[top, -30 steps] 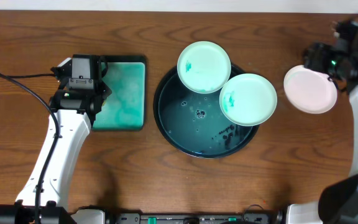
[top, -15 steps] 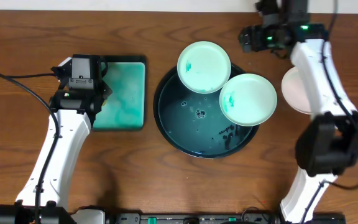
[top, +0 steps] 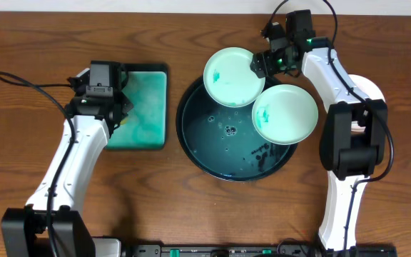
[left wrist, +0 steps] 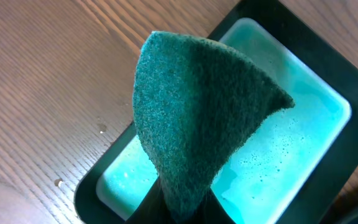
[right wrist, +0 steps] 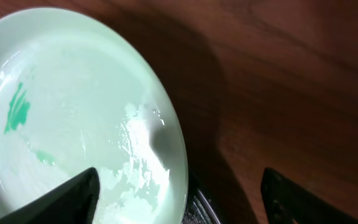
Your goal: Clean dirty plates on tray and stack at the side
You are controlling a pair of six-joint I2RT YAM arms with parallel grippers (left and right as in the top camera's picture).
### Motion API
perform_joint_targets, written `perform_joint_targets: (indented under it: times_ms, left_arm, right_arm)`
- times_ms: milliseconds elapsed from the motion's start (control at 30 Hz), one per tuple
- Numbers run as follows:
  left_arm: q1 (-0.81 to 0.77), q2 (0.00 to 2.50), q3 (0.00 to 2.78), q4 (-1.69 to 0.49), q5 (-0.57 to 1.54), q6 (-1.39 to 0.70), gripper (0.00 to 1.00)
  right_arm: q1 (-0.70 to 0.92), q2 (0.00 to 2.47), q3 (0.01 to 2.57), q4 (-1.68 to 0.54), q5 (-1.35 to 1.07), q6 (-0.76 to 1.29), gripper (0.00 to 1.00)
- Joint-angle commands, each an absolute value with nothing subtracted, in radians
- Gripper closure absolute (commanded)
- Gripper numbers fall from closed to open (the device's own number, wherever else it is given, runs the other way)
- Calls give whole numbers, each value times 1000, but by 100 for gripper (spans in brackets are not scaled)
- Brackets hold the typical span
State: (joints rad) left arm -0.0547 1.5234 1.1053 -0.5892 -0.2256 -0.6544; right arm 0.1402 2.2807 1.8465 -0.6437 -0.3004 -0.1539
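Two pale mint round plates (top: 234, 76) sit on the big round black tray (top: 200, 153), its rim under them, dark wood-grain tabletop (top: 148, 207) beneath.
The right gripper (top: 261, 64) hangs spread wide at the upper plate's edge; the left gripper (left wrist: 179, 208) pinches a green scouring pad (left wrist: 197, 106) over a rectangular teal tray (left wrist: 291, 143).

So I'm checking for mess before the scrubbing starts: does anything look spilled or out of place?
The back plate and the right plate both sit askew, propped on the round tray's rim and overhanging it, each with teal smears. A few droplets lie on the table beside the rectangular tray.
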Motion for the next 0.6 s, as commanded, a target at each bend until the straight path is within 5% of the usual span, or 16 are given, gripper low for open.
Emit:
perform_joint_targets:
  times_ms: [0, 67, 167, 467, 567]
  left_arm:
    - [-51, 1523, 1103, -580, -217, -649, 93]
    - [-51, 1523, 1103, -578, -217, -649, 93]
    - [-51, 1523, 1103, -578, -217, -649, 92]
    - [-51, 1523, 1103, -579, -217, -649, 93]
    - [-52, 1523, 1103, -577, -216, -649, 93]
  right_arm:
    - [170, 2300, 1854, -642, -323, -181, 38]
    - [174, 2304, 1854, -643, -323, -181, 48]
    - [182, 2319, 1853, -643, -318, -181, 41]
    - [184, 2348, 1853, -645, -312, -180, 48]
    - [186, 2347, 1857, -644, -323, -167, 68]
